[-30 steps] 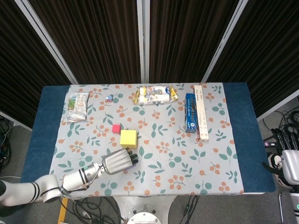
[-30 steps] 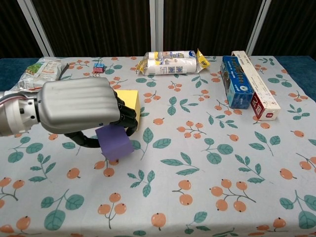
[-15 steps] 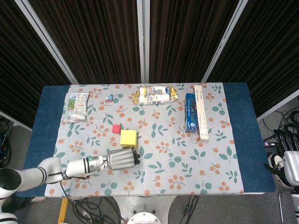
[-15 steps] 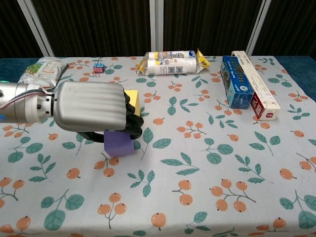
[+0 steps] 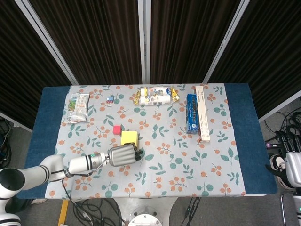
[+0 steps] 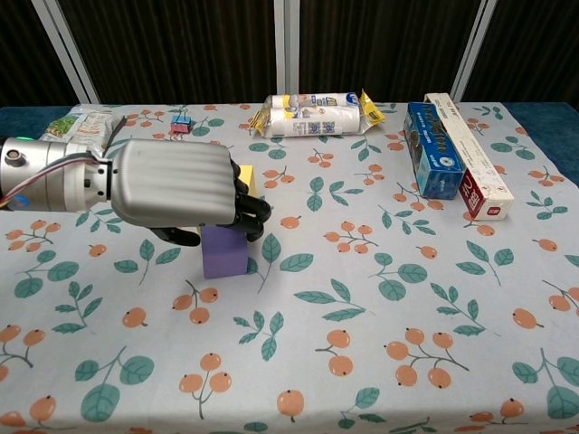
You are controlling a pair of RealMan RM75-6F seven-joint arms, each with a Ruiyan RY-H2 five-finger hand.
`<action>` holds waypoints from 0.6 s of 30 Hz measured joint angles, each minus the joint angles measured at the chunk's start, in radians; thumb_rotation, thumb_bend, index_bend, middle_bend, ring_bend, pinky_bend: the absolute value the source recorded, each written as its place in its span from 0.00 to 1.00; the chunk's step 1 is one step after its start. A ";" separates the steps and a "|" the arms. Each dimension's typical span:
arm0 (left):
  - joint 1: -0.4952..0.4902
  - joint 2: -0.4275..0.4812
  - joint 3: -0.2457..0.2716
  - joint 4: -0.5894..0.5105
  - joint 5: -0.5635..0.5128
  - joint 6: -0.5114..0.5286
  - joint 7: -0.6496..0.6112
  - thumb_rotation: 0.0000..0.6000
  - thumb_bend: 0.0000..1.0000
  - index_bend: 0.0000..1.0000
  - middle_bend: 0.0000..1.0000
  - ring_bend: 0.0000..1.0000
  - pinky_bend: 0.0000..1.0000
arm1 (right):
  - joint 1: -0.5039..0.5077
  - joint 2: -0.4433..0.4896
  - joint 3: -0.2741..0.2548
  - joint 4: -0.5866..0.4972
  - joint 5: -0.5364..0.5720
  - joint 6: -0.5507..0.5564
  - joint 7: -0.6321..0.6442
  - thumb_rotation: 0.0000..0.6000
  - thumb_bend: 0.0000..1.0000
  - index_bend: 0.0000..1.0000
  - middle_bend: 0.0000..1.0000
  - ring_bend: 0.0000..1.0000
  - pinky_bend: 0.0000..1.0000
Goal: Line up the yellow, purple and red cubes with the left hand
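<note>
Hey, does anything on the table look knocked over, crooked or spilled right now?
Nothing stands out. The purple cube sits flat under the left hand, close to the yellow cube.

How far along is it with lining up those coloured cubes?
Partway. The yellow cube and red cube sit close together. The left hand has the purple cube under its fingers, right in front of the yellow one. Releasing it and checking the row remain.

Dark ribbed wall panels [image 5: 103, 37] stand behind the table [image 5: 240, 122].
</note>
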 measured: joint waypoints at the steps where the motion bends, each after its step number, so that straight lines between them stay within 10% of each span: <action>1: 0.001 0.002 0.000 -0.004 -0.003 -0.001 0.003 1.00 0.29 0.37 0.32 0.55 0.61 | 0.000 0.000 0.000 0.000 -0.001 0.000 0.000 1.00 0.00 0.00 0.07 0.00 0.03; 18: 0.110 0.074 0.004 -0.151 -0.057 0.136 0.003 1.00 0.14 0.38 0.31 0.55 0.60 | -0.001 -0.003 0.000 0.005 -0.017 0.009 0.013 1.00 0.00 0.00 0.07 0.00 0.02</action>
